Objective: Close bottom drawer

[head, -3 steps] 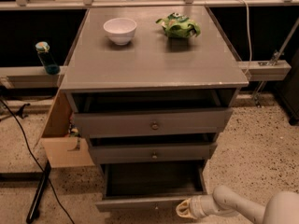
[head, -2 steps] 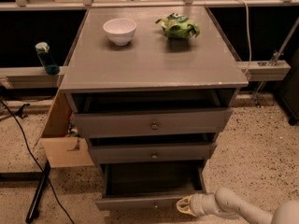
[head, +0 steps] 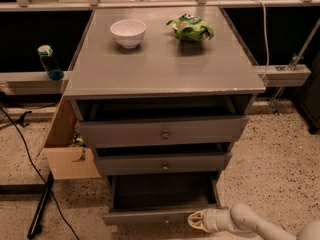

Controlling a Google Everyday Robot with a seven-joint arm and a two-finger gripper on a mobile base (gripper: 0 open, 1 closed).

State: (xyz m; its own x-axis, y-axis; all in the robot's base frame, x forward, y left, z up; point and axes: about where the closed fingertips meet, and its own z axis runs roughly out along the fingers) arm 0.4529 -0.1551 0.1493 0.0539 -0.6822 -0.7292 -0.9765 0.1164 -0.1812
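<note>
The bottom drawer (head: 150, 216) of the grey wooden cabinet (head: 165, 84) stands pulled far out, its dark wood inside showing. Its low grey front is near the frame's lower edge. My gripper (head: 194, 220) is low at the right end of that front, right against it, and the white arm runs off to the lower right. The middle drawer (head: 162, 164) and the top drawer (head: 164, 131) above are each pulled out a little.
A white bowl (head: 128, 32) and a green bag (head: 190, 27) sit on the cabinet top. A cardboard box (head: 67, 146) leans at the cabinet's left side. A blue bottle (head: 49, 62) stands on a ledge at left. Black cables and a stand leg (head: 40, 211) lie on the speckled floor.
My gripper has slid a little left along the bottom drawer's front. The drawer has not visibly moved.
</note>
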